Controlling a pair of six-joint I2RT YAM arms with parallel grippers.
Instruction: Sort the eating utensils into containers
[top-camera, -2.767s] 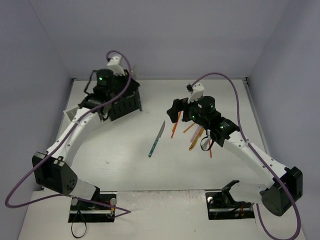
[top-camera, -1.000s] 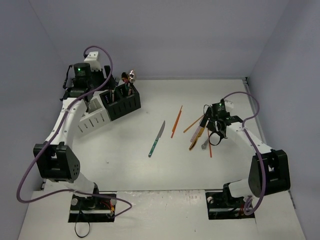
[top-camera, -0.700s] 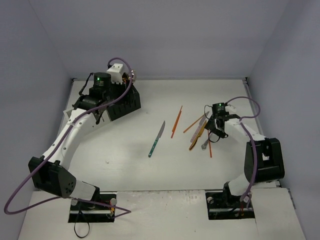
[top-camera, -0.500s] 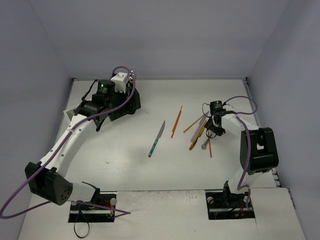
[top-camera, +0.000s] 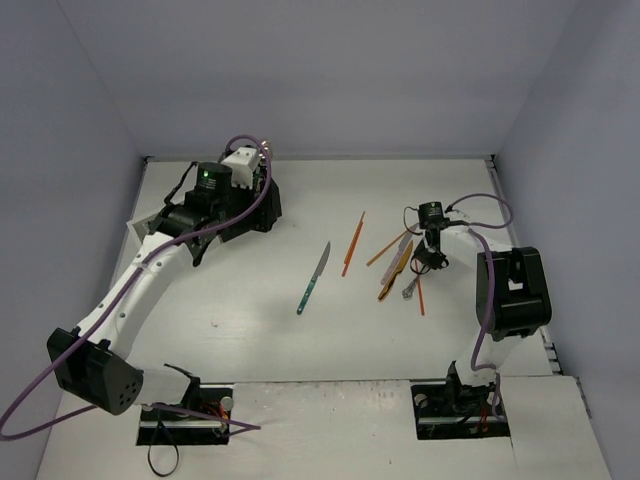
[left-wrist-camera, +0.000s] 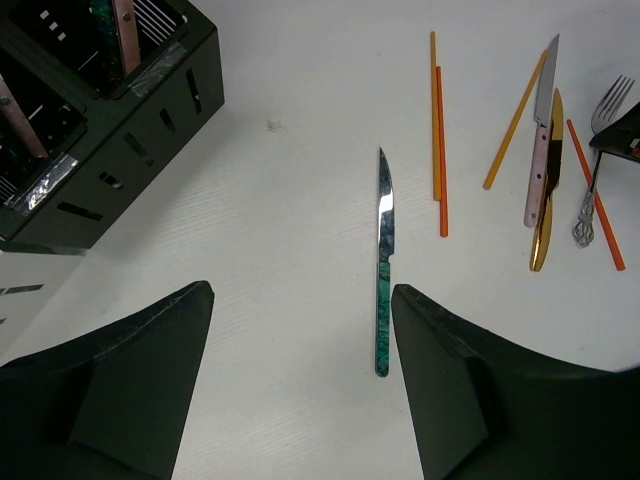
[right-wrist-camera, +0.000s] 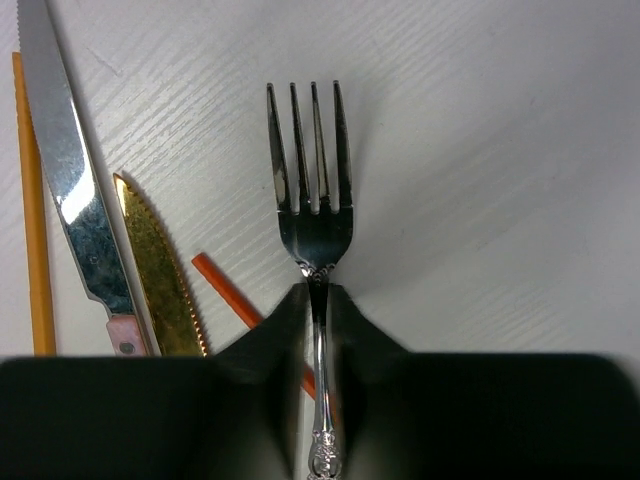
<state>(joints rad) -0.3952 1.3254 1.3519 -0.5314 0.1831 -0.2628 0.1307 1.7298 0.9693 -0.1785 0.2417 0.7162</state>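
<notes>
left gripper (left-wrist-camera: 300, 385) hangs wide open, holding nothing. ahead and to its left sits the black caddy (left-wrist-camera: 110, 120), with pink handles (left-wrist-camera: 125, 35) standing in its compartments. the white caddy (top-camera: 138, 229) lies beside it, mostly hidden under the arm. a teal-handled knife (left-wrist-camera: 381, 270) lies just ahead of the fingers. right gripper (right-wrist-camera: 318, 300) is pinched onto the neck of a silver fork (right-wrist-camera: 311, 190), tines pointing away.

black caddy (left-wrist-camera: 150, 110): 10 o'clock, utensils inside | teal-handled knife (left-wrist-camera: 382, 270): flat, centre, tip toward 1 o'clock | silver fork (right-wrist-camera: 311, 190), gold knife (left-wrist-camera: 548, 200), pink-handled knife (left-wrist-camera: 540, 140), orange sticks (left-wrist-camera: 437, 130): flat, grouped at 3 o'clock
</notes>
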